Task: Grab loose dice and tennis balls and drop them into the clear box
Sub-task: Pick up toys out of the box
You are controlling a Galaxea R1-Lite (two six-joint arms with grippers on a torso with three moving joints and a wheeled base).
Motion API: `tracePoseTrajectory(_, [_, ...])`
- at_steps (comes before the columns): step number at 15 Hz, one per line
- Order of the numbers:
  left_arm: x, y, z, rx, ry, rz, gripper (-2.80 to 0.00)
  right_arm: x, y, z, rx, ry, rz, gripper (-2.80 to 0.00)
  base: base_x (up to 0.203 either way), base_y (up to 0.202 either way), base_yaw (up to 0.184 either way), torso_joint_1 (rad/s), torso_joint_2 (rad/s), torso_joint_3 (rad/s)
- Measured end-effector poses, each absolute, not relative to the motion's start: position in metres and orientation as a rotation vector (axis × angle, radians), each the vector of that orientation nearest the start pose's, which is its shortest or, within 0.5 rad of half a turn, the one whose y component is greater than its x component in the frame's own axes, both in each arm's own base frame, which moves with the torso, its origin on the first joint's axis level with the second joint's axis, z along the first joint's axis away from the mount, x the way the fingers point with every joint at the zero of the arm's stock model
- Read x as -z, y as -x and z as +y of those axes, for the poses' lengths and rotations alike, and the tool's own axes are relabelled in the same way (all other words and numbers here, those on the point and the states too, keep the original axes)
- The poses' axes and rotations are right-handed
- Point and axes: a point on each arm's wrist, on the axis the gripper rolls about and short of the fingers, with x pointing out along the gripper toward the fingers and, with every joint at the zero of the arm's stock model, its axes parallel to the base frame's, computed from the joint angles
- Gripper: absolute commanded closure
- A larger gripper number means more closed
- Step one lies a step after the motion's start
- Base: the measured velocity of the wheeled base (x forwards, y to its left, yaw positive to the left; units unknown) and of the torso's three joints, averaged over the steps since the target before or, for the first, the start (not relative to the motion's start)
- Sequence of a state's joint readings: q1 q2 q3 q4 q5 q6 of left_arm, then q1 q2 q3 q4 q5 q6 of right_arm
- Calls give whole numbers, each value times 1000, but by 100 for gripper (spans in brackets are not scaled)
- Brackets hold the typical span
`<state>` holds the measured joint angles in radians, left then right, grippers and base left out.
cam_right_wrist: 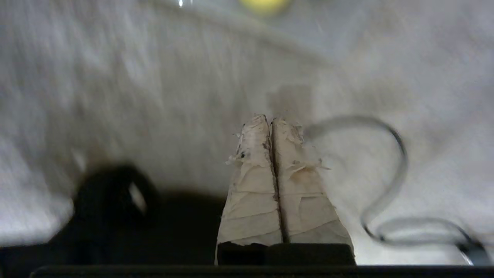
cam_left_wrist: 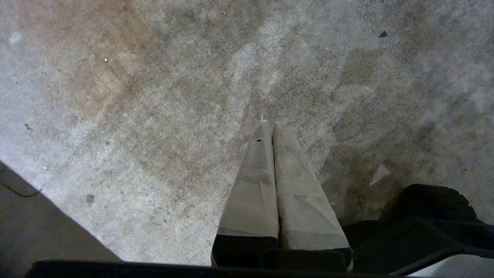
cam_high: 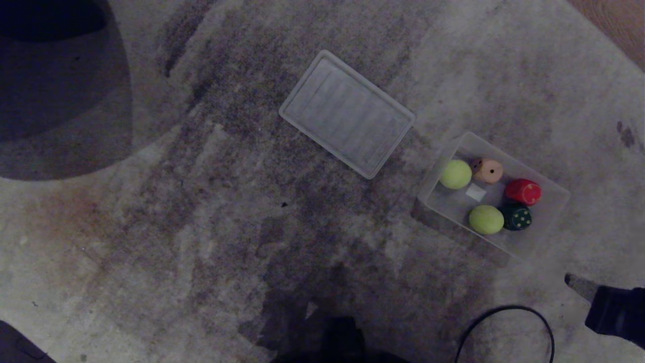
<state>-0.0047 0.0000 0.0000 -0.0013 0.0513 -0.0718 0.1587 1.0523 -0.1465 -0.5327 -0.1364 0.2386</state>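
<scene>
dice [cam_high: 505, 194] in clear box [cam_high: 553, 201], stained grey carpet [cam_high: 211, 227], lid [cam_high: 346, 114]

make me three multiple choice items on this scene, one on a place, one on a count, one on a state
1. Where does the ribbed lid lie?
A. flat on the carpet, apart from the clear box
B. closed on top of the box
C. leaning upright against the box

2. How many tennis balls are in the clear box?
A. none
B. two
C. four

3. How do the right tool's fingers stand?
A. wide apart
B. clamped on a red die
C. pressed together on nothing

Answers:
1 A: the head view shows carpet between lid and box.
2 B: one ball lies by the beige die, another by the green die; a red die lies there too.
3 C: the right tool shows its taped fingers meeting, nothing between.
</scene>
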Motion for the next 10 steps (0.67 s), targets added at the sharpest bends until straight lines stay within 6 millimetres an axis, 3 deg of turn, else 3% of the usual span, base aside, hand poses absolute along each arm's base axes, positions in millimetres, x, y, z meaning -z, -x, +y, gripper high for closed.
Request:
tracePoseTrajectory(4, [-76,23,1,-47,72,-3,0,-111,-45,3,39,-133,396,0,0,0,0,0,0,0])
tracePoseTrajectory(10, [-76,23,1,-47,72,-3,0,-83,14,-1,39,-85,269,0,0,0,0,0,0,0])
